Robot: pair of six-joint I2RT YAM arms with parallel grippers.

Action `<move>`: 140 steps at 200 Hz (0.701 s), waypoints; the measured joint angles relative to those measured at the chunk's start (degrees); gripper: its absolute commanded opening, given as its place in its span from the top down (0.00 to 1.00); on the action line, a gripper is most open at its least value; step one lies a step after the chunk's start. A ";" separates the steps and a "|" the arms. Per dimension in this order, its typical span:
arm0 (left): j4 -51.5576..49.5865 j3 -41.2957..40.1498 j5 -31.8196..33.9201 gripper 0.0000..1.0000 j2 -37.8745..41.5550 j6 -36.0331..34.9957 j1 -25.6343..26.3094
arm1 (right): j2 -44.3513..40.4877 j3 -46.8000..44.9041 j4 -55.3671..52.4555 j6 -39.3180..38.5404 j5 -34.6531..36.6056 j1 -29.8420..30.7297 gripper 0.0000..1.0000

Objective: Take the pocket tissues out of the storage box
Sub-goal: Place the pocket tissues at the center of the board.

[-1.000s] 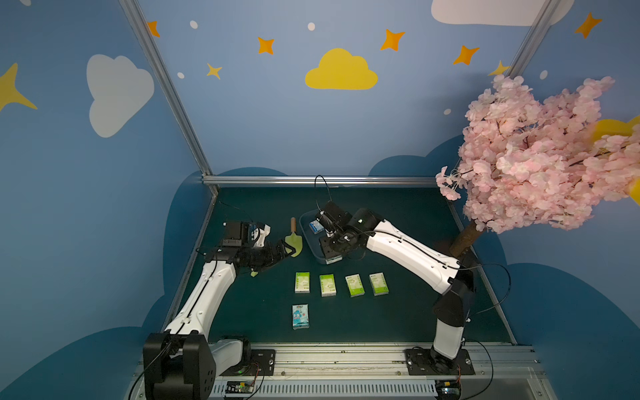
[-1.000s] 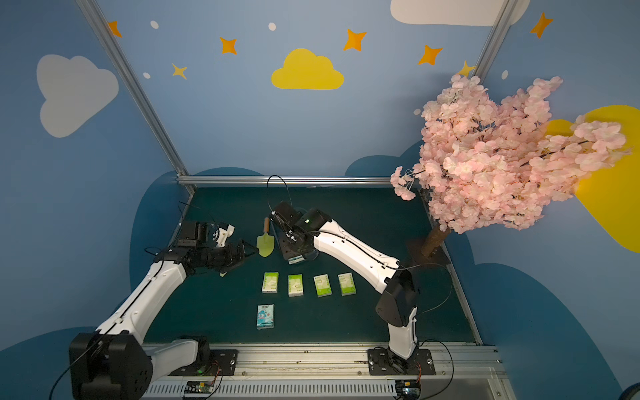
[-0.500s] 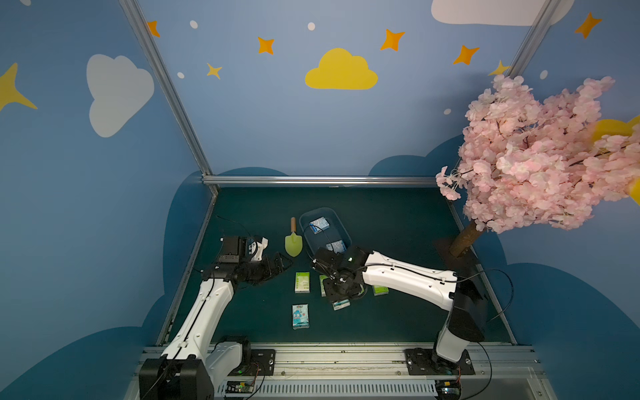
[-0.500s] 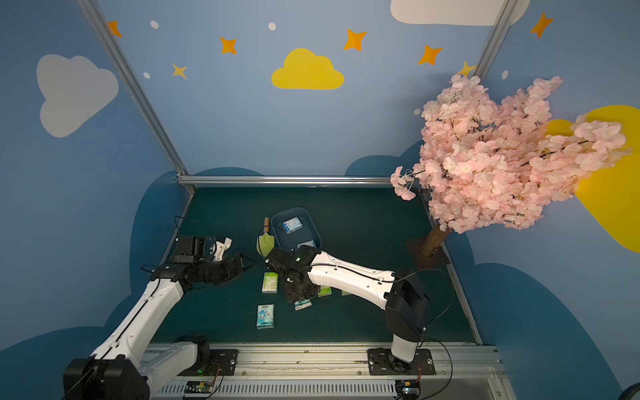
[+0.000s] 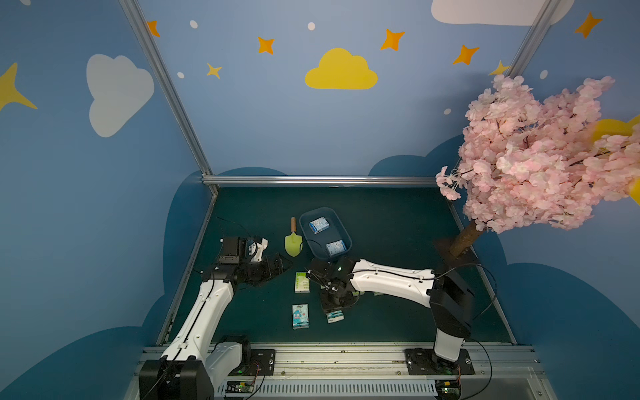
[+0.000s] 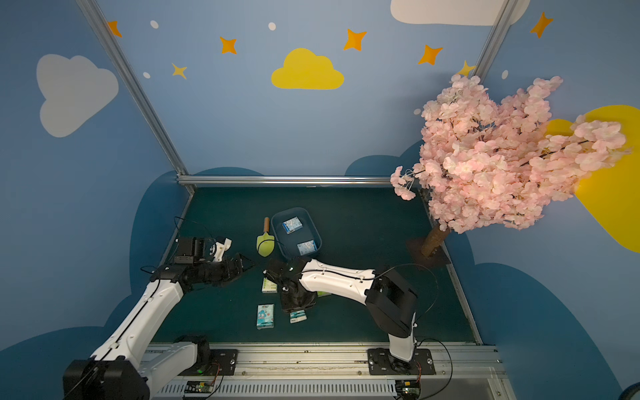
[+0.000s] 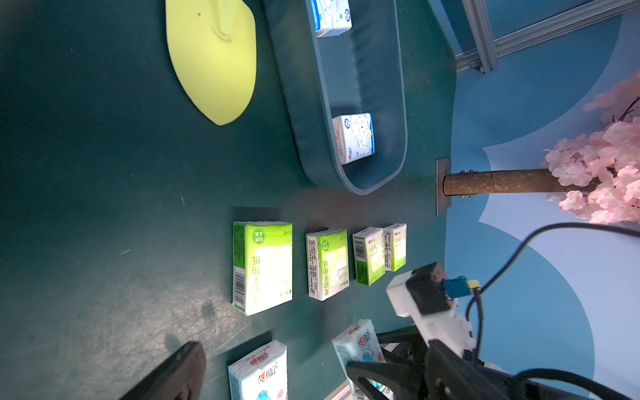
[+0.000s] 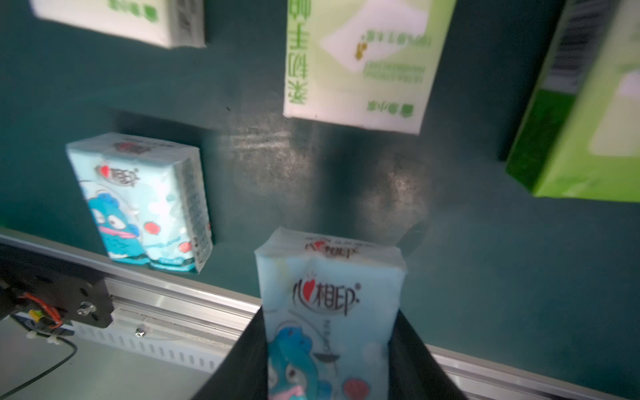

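Observation:
The blue-grey storage box point(image 5: 306, 239) point(image 6: 277, 239) point(image 7: 398, 86) sits mid-mat with two light-blue pocket tissues point(image 5: 319, 224) point(image 5: 336, 247) inside. My right gripper point(image 5: 334, 306) point(image 8: 329, 322) is shut on a light-blue pack point(image 8: 329, 304) point(image 5: 335, 316), low over the mat near the front edge. Beside it another light-blue pack point(image 5: 300, 316) point(image 8: 142, 201) lies flat. Several lime-green packs point(image 7: 263, 266) lie in a row in front of the box, mostly under the right arm in both top views. Left of that row my left gripper point(image 5: 280, 265) hangs open and holds nothing.
A yellow-green trowel point(image 5: 293, 239) point(image 7: 214, 59) lies just left of the box. The pink blossom tree's trunk point(image 5: 464, 239) stands on a plate at the mat's right edge. A metal rail point(image 8: 180, 294) borders the front.
My right gripper has come from the box toward the front of the mat with a light-blue pack in it. The left arm has drawn back slightly toward the front.

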State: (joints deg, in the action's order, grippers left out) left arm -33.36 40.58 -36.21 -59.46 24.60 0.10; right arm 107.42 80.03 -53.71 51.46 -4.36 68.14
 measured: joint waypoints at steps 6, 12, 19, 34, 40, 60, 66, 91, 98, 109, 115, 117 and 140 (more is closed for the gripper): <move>0.02 0.00 0.00 0.00 0.00 0.00 0.00 | 0.81 0.00 0.04 0.17 -0.22 0.15 0.53; 0.02 0.00 0.00 0.00 0.00 0.00 0.00 | 1.55 0.00 0.09 0.26 -0.35 0.26 0.53; 0.02 0.00 0.00 0.00 0.00 0.00 0.00 | 2.25 0.02 0.13 0.42 -0.46 0.28 0.53; 0.04 0.00 0.02 0.00 0.00 0.00 0.00 | 3.26 0.13 0.11 0.61 -0.46 0.28 0.53; 0.07 0.00 0.02 0.00 0.00 0.00 0.00 | 3.48 0.13 0.17 0.63 -0.46 0.28 0.53; 0.17 0.00 0.00 0.00 -0.13 -0.02 0.00 | 3.72 0.26 0.17 0.83 -0.42 0.28 0.53; 0.24 0.00 0.00 0.00 -0.22 -0.04 0.00 | 3.78 0.35 0.13 0.83 -0.39 0.28 0.53; 0.44 0.00 -0.02 0.00 -0.63 -0.20 0.00 | 4.70 1.29 0.22 0.81 0.00 0.20 0.53; 0.44 0.00 -0.04 0.00 -0.76 -0.20 0.00 | 5.05 1.53 0.39 0.81 0.22 0.17 0.53; 0.44 0.00 -0.07 0.00 -0.94 -0.22 0.00 | 5.49 1.68 0.76 0.81 0.37 -0.02 0.53; 0.44 0.00 -0.07 0.00 -1.03 -0.22 0.00 | 5.66 1.73 0.94 0.81 0.42 -0.17 0.53; 0.44 0.00 -0.07 0.00 -1.05 -0.22 0.00 | 5.73 1.73 0.98 0.81 0.42 -0.20 0.53; 0.46 0.00 -0.17 0.00 -1.27 -0.26 0.00 | 6.01 2.01 1.25 0.83 0.44 -0.39 0.52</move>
State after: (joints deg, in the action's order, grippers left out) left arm -32.91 40.58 -36.38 -60.73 24.34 0.10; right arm 113.43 82.04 -52.47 52.29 -3.92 67.75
